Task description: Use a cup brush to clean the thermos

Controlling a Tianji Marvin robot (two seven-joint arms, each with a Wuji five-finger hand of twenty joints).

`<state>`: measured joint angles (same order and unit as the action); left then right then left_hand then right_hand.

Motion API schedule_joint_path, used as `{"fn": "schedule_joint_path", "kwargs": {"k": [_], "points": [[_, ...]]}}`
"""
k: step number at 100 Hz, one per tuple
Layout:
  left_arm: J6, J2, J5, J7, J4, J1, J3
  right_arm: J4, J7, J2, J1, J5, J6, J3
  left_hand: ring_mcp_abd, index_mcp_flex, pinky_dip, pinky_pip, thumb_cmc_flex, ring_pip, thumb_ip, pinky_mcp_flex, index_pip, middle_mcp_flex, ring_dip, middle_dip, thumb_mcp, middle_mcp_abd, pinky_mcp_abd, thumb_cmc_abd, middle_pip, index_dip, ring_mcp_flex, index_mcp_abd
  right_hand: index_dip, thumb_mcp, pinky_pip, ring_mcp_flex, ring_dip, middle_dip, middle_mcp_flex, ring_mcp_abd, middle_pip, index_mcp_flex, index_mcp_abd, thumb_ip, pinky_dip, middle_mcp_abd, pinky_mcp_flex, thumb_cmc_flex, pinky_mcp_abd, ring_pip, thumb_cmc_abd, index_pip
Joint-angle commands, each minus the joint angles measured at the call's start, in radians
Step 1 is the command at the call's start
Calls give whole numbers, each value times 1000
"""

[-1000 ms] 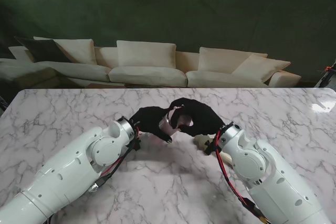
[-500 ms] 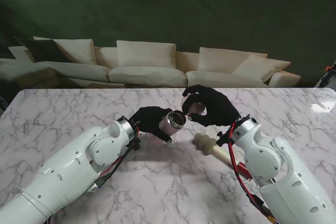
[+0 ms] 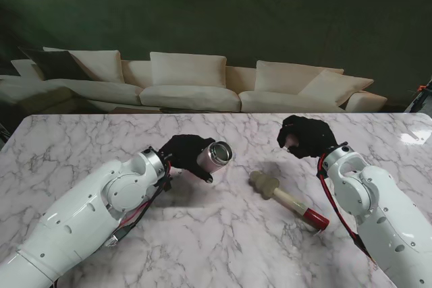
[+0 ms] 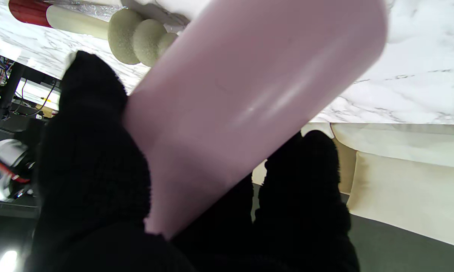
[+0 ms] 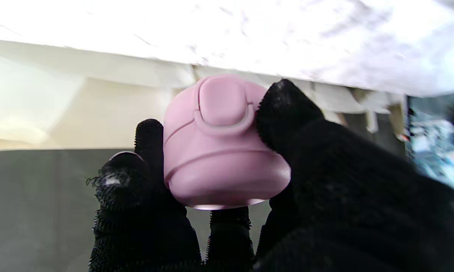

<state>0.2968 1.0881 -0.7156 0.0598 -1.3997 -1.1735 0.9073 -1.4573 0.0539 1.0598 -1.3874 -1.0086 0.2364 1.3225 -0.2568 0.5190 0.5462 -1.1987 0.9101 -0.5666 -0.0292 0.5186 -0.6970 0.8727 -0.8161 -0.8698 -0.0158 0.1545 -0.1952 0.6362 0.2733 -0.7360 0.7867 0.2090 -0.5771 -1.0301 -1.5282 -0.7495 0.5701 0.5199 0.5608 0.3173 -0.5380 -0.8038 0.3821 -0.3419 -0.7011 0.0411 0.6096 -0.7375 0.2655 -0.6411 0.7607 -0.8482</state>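
Item one: your left hand (image 3: 183, 153), black-gloved, fingers (image 4: 94, 151) wrapped round the pink thermos (image 3: 214, 155), held off the marble tabletop (image 3: 223, 234) at about 10 o'clock of centre, tilted, open steel mouth facing 3 o'clock. Item two: your right hand (image 3: 306, 137) at 2 o'clock, fingers (image 5: 287, 113) pinching the pink lid (image 5: 221, 143), well apart from the thermos. Item three: cup brush (image 3: 287, 199) lying flat on the tabletop between your two hands, sponge head toward 10 o'clock, red handle end toward 4 o'clock, touched by neither hand. Item four: cream sofa (image 3: 196, 82) beyond the far edge at 12 o'clock.
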Motion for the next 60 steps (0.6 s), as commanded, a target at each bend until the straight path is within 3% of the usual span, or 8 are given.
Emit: {"fn": "schedule_joint_path", "kwargs": {"k": [1,26,44,60], "points": [[6,-5,-3,15,-8,1,4,78,-3,-15,25,-15,-37,-14,13,103,20,-43,363,-107,-13,20,-96,48,-31,-47,332,-74,67,-395,103,-31,48,-174,11,-178,-33,-105,65,91,192,-284,-217,4,-91,83,12,-10,26,-161,-149,-280,-264,-31],[16,-5,-9,12,-2,3,5,251,3,-30,110,-60,-142,-129,14,103,20,-43,362,-107,-13,22,-95,48,-31,-47,332,-75,66,-395,103,-31,49,-175,18,-161,-29,-89,50,54,175,-290,-205,36,-93,92,22,-7,13,-155,-159,-255,-282,-26],[16,-5,-9,10,0,5,4,318,-5,-39,147,-72,-179,-205,15,104,20,-43,362,-106,-13,22,-95,47,-31,-47,332,-75,67,-395,103,-32,48,-175,28,-147,-24,-58,39,15,135,-294,-190,63,-85,97,31,-4,-6,-151,-171,-227,-300,-20],[18,-5,-10,11,2,5,4,342,-25,-42,161,-72,-208,-248,15,103,20,-43,361,-106,-13,22,-95,48,-31,-47,331,-76,68,-395,103,-32,48,-176,74,-28,2,2,36,-81,74,-294,-156,121,-75,136,32,-3,-70,-106,-164,-172,-352,13]]}}
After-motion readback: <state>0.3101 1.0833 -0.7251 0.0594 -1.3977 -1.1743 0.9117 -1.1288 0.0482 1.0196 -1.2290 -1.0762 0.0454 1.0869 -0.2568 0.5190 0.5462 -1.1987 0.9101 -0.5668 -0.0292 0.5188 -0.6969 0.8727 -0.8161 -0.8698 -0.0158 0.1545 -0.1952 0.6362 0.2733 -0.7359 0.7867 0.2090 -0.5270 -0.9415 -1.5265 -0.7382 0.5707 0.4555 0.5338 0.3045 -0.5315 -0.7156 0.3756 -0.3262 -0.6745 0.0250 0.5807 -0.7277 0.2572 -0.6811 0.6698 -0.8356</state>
